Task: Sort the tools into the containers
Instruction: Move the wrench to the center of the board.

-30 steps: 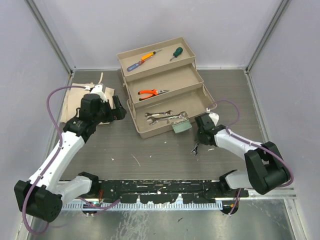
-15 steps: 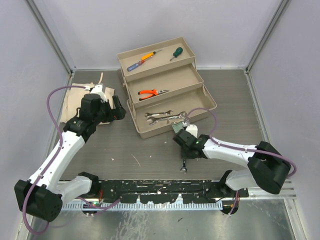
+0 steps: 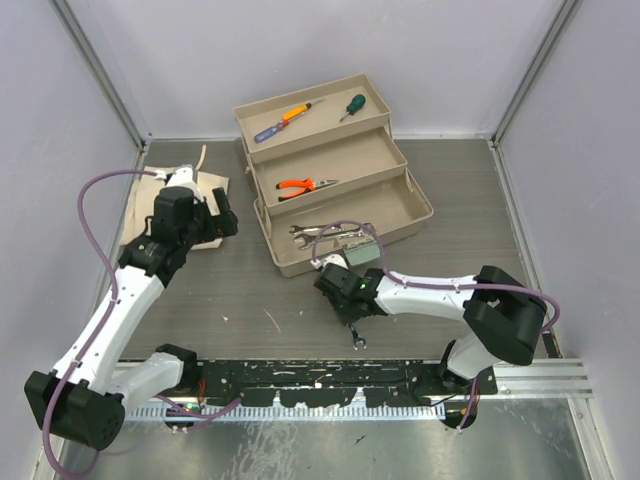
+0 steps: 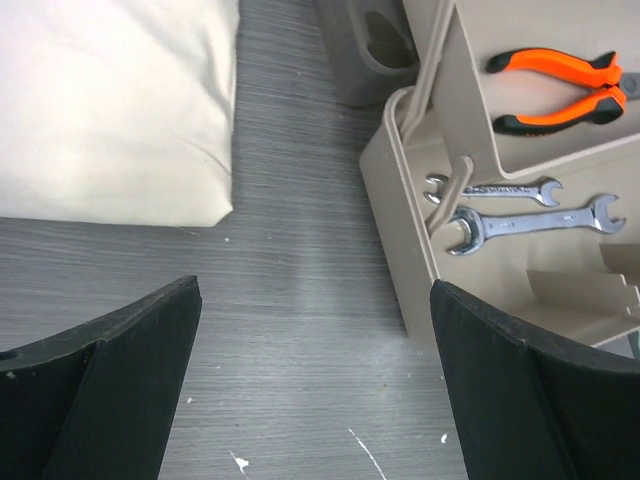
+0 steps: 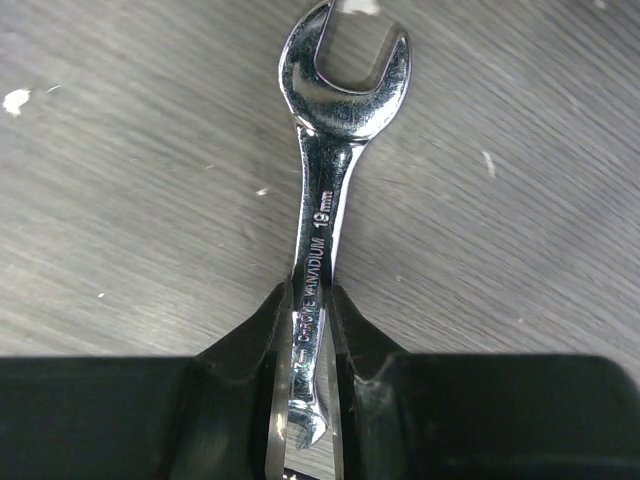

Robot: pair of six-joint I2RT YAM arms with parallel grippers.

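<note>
**A:** What is the right gripper doing?

**B:** Its fingers are pinched narrow on the shank of a silver wrench. The open-end head sticks out past the fingertips, above the grey table.

**A:** And that arm's pose?

**B:** Seen from above, it reaches low and leftward across the front of the toolbox, wrist bent down. The wrench points from the fingertips toward the near edge.

**A:** The left gripper?

**B:** It is spread wide, holding nothing, on a raised arm with the elbow bent. Beyond its left finger lies a cream cloth. Beyond the right finger, two wrenches lie in the lowest tray, with orange pliers in the tray above.
</note>
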